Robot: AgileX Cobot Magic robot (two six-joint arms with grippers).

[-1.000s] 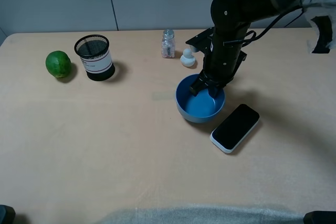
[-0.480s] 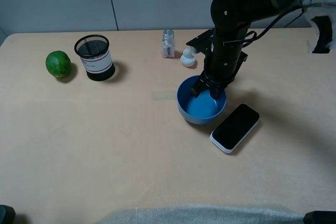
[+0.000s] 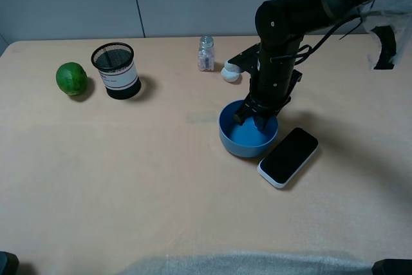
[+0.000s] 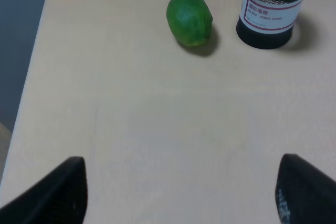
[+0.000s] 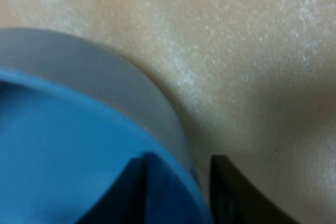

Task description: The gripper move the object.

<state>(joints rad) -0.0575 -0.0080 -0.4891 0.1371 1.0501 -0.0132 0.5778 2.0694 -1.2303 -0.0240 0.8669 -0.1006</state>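
Rim of blue bowl point(image 3: 241, 143) behind right gripper point(image 3: 256, 115)

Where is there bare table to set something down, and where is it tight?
Free: the wide near side of the table, and the stretch between mesh cup and blue bowl. Crowded: around the bowl, with phone, shaker and right gripper close by.

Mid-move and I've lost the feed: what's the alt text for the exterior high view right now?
The right arm's tool grips the rim of a blue bowl on a tan table, with a phone lying just beside the bowl. At the view's left stand a mesh cup and a lime.
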